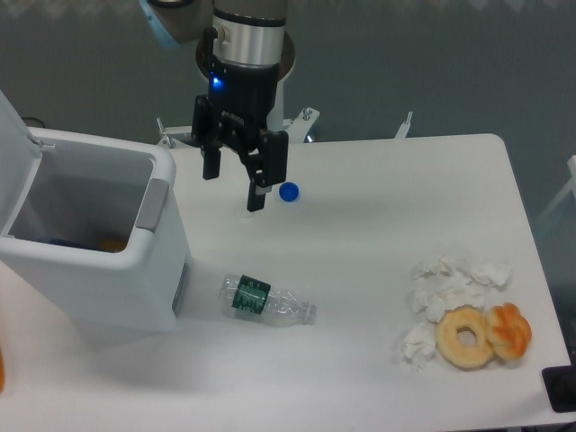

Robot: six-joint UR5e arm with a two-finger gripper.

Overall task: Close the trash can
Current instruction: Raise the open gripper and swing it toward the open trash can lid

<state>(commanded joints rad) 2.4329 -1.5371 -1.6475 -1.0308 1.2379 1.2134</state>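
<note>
A plastic bottle [267, 301] is lying beside the trash can [99, 261], its lid standing open; the tool [234, 187] is hanging open, empty.

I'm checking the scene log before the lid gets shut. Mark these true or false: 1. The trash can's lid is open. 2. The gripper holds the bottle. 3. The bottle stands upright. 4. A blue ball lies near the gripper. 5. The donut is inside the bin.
1. True: the trash can has its lid up.
2. False: the gripper is open and empty.
3. False: the bottle lies on its side.
4. True: the blue ball lies beside it.
5. False: the donut lies on the table.
</note>
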